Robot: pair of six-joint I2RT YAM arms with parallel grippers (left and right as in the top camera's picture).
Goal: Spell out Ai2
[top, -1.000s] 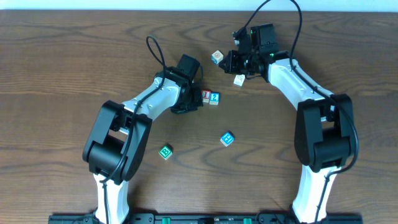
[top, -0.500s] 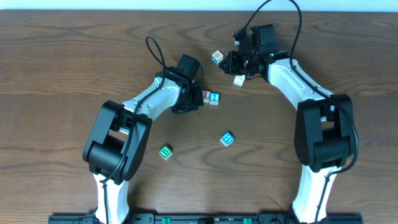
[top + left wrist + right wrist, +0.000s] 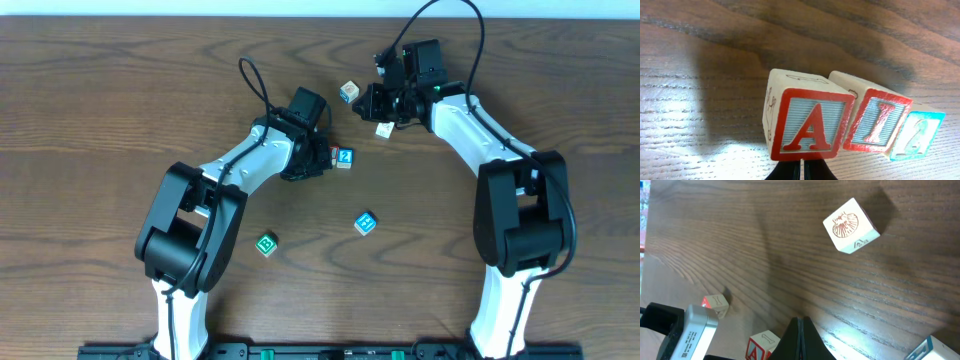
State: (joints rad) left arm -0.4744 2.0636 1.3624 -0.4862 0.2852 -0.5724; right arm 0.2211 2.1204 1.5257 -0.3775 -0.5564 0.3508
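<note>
White letter cubes are noted in a close row, centre-right of the left wrist view: red-A cube (image 3: 810,125), red-I cube (image 3: 877,122), blue-2 cube (image 3: 915,135), on the brown wooden table (image 3: 705,60). Left gripper (image 3: 802,172) is pinched closed, empty, just below the red-A cube. Right gripper (image 3: 800,337) is likewise closed, empty.

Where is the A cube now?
In the left wrist view the A cube stands at the left end of a row, right beside the I cube, with the 2 cube beyond; overhead, the left pincer covers it.
</note>
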